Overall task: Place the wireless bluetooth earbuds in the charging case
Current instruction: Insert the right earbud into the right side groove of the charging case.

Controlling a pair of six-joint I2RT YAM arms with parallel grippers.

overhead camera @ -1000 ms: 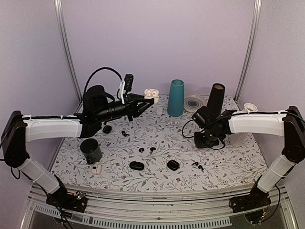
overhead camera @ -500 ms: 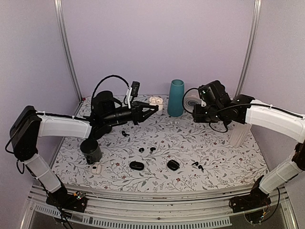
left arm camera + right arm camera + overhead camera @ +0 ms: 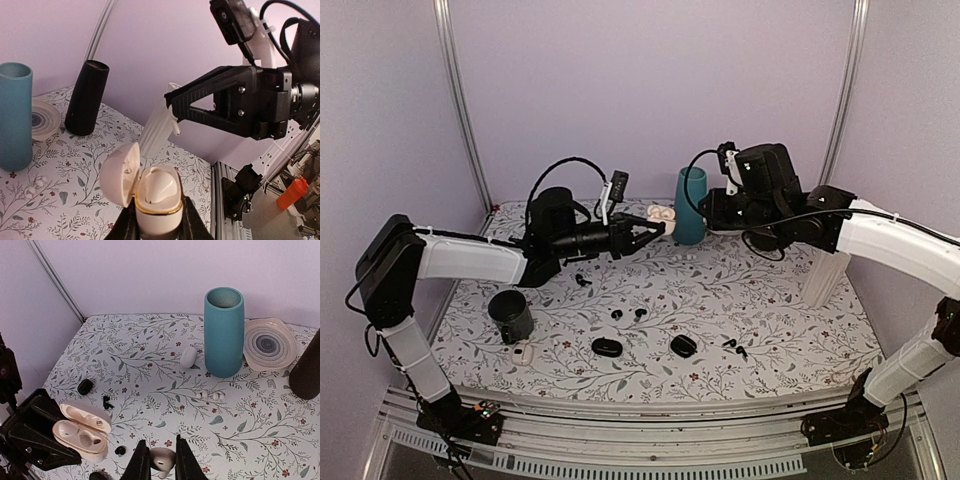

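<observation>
The left gripper (image 3: 157, 227) was clamped on a white charging case (image 3: 155, 192) with its lid hinged open, held in the air just left of the teal cylinder (image 3: 690, 205) in the overhead view. The right gripper (image 3: 162, 466) hung just right of that cylinder, its fingers pinched narrowly on a small pale rounded piece (image 3: 161, 456); whether it was an earbud could not be told. The black earbuds (image 3: 640, 313) lay side by side on the flowered table (image 3: 770, 330), well in front of the cylinder and apart from both arms. Two closed black cases (image 3: 605, 347) lay farther forward still. Tiny white buds (image 3: 200, 395) sat near the cylinder's foot.
</observation>
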